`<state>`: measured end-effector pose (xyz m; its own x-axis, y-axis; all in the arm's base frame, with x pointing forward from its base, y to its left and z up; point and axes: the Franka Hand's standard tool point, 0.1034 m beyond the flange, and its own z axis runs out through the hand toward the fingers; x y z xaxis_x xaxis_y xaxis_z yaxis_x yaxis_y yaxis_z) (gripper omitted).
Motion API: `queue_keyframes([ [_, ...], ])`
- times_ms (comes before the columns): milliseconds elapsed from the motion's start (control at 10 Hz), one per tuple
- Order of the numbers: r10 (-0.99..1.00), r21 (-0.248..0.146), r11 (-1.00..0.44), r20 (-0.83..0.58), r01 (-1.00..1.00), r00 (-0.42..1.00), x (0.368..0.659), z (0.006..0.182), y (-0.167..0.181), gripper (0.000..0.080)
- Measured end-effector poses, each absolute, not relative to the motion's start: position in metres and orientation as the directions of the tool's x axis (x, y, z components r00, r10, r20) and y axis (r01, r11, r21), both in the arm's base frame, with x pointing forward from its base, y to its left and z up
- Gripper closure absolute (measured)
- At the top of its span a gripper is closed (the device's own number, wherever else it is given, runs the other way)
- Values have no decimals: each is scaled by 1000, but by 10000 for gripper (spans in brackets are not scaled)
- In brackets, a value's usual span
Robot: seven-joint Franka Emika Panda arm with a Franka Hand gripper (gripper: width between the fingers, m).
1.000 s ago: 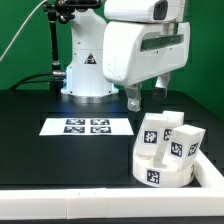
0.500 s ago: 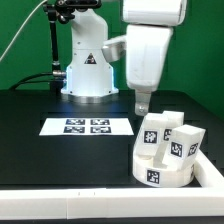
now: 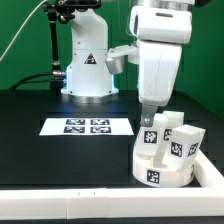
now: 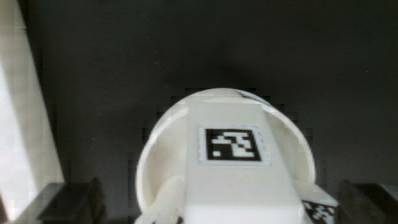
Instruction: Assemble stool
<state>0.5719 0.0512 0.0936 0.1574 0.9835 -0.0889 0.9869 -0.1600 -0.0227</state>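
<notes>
End effector hangs spread open, empty, just above the stool on the bench; probably best to centre on one leg before clamping.

- The arm reaches down from above, its white wrist housing vertical.
- The gripper points straight down, dark fingers spread apart, holding nothing.
</notes>
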Motion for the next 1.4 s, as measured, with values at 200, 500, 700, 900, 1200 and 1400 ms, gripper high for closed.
queue_keyframes([
  [200,982,-23,-167,-96,986,164,571,92,52,275],
  [500,980,-23,-175,-100,984,172,571,92,51,465],
  [700,978,-21,-188,-100,982,185,571,92,50,465],
  [900,961,-14,-259,-101,966,256,571,92,50,465],
  [1200,878,9,-470,-101,882,469,571,92,50,464],
  [1400,806,21,-585,-99,811,584,571,91,50,463],
])
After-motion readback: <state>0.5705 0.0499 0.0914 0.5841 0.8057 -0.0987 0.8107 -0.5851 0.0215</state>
